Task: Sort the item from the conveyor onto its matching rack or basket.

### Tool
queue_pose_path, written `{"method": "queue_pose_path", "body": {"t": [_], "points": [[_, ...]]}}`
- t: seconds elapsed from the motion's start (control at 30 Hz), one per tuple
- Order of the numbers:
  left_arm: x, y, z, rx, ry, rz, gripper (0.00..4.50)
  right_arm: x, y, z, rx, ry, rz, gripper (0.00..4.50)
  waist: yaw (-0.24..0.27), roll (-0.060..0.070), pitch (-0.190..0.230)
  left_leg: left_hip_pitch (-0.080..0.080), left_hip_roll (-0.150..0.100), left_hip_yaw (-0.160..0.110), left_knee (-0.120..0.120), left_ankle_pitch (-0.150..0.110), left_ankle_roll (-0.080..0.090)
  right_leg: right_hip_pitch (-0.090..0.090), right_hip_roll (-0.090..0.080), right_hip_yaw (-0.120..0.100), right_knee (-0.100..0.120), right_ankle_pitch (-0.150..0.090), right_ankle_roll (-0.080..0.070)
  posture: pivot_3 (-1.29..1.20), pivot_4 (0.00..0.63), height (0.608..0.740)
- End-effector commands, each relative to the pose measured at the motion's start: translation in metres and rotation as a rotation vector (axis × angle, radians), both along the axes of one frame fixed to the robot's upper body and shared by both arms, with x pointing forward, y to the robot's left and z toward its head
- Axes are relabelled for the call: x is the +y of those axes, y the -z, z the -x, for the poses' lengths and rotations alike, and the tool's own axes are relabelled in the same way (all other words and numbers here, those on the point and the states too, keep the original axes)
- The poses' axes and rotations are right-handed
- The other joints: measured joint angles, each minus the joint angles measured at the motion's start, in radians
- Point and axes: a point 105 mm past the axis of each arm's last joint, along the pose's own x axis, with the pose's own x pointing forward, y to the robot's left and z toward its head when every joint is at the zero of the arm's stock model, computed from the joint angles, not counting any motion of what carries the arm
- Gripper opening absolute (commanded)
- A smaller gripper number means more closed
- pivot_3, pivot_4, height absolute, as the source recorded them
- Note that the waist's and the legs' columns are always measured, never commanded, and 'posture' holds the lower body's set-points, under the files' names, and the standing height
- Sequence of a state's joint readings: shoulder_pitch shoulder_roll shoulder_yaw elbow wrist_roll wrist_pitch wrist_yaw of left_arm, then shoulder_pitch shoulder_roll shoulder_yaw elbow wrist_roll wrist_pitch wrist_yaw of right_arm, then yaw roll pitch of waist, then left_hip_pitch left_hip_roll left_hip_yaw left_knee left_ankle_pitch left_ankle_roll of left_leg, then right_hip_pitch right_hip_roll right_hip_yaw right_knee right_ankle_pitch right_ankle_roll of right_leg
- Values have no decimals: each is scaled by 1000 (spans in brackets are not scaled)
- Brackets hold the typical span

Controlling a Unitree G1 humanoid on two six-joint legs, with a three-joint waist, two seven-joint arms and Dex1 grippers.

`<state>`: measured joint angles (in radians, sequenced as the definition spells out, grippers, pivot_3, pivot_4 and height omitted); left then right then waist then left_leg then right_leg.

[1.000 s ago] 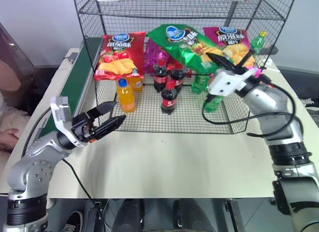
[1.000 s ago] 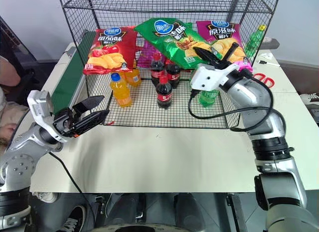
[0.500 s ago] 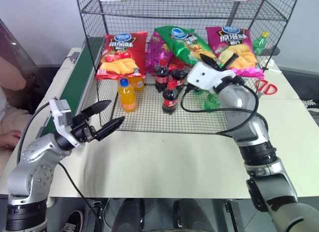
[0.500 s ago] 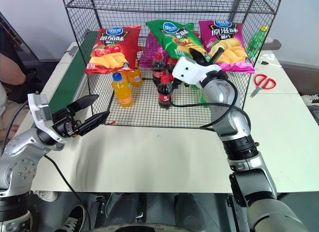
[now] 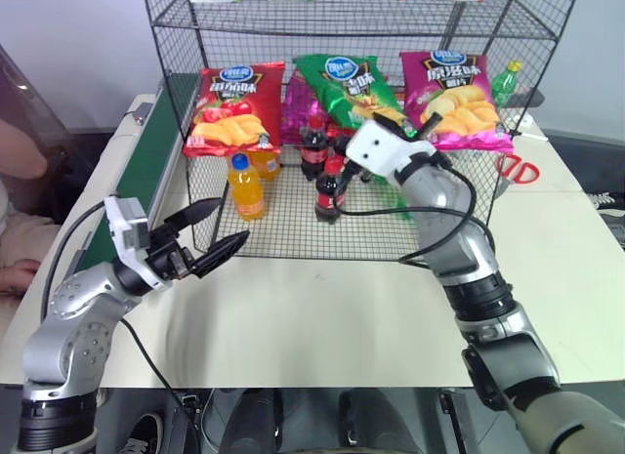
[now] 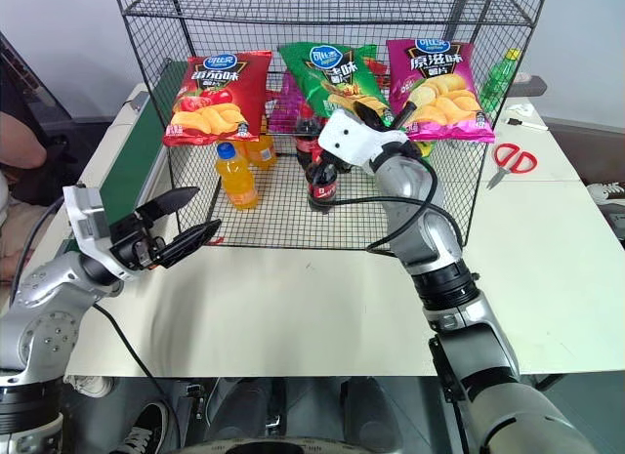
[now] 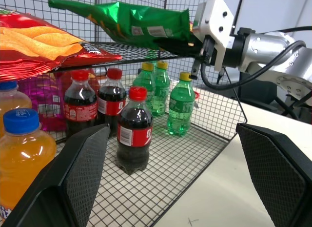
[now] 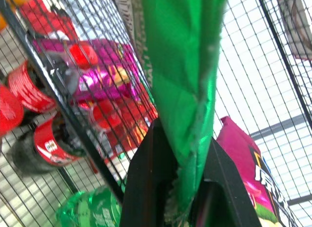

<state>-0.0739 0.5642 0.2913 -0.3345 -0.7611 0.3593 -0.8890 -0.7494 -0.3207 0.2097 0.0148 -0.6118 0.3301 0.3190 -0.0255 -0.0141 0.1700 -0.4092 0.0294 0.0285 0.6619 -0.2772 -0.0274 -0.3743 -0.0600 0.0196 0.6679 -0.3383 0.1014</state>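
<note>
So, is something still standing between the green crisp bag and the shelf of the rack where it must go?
Nothing visible does. The green crisp bag is held just above the wire shelf between the red bag and the pink-purple bag. The right gripper pinches its near edge.

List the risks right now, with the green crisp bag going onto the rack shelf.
1. The right gripper pinches only the bottom edge of the green crisp bag; if released, the bag may slide off the sloped shelf of the rack onto the cola bottles below.
2. The bag has to fit between the red crisp bag and the pink-purple crisp bag; pushing further could shift them.
</note>
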Motion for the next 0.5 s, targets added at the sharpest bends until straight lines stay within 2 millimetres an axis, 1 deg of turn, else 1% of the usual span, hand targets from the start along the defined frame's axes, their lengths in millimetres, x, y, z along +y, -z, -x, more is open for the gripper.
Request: {"method": "queue_pose_path", "body": {"t": [0.03,0.07,0.1,0.13,0.2,0.27,0.33,0.4,0.43,0.5], "points": [[0,-7,2,-46,-5,-9,4500,14,-16,4,-17,-65,-62,2045,-7,0,0,0,0,0,0,0,0,0,0,0,0,0,0,0,150,739],[0,-7,2,-45,-6,-10,4500,17,-17,5,-17,-72,-62,2554,-11,0,0,0,0,0,0,0,0,0,0,0,1,0,0,0,150,739],[0,-6,2,-45,-7,-9,4500,20,-18,6,-17,-90,-60,2968,-13,0,0,0,0,0,0,0,0,0,0,0,1,0,0,0,150,739],[0,-6,2,-45,-9,-8,4500,25,-21,9,-14,-122,-103,3460,-16,0,0,0,0,0,0,0,0,0,0,0,1,0,0,0,150,739],[0,-6,2,-45,-12,-7,4500,29,-29,14,-17,-164,-168,3460,-20,0,0,0,0,-1,0,0,0,0,0,0,1,0,0,0,150,739],[1,-5,2,-43,-16,-7,4500,33,-32,19,-7,-220,-205,3460,-21,0,0,0,0,0,0,0,0,0,0,0,1,0,0,0,150,739],[1,-4,2,-43,-18,-7,4500,33,-33,21,-14,-230,-190,3460,-19,0,0,0,0,0,0,0,0,-1,0,0,2,0,0,0,150,739],[1,-4,3,-43,-18,-8,4500,38,-24,25,39,-277,-204,3460,-18,0,0,0,0,0,0,0,0,0,0,0,1,0,0,0,150,739],[1,-4,3,-44,-19,-8,4500,45,-20,32,85,-341,-247,3460,-17,0,0,0,0,0,0,0,0,0,0,0,1,0,0,0,150,739],[1,-4,2,-45,-20,-8,4500,49,-28,41,72,-391,-315,3460,-18,0,0,0,0,-1,0,0,0,0,0,-1,1,0,0,0,150,739]]}}
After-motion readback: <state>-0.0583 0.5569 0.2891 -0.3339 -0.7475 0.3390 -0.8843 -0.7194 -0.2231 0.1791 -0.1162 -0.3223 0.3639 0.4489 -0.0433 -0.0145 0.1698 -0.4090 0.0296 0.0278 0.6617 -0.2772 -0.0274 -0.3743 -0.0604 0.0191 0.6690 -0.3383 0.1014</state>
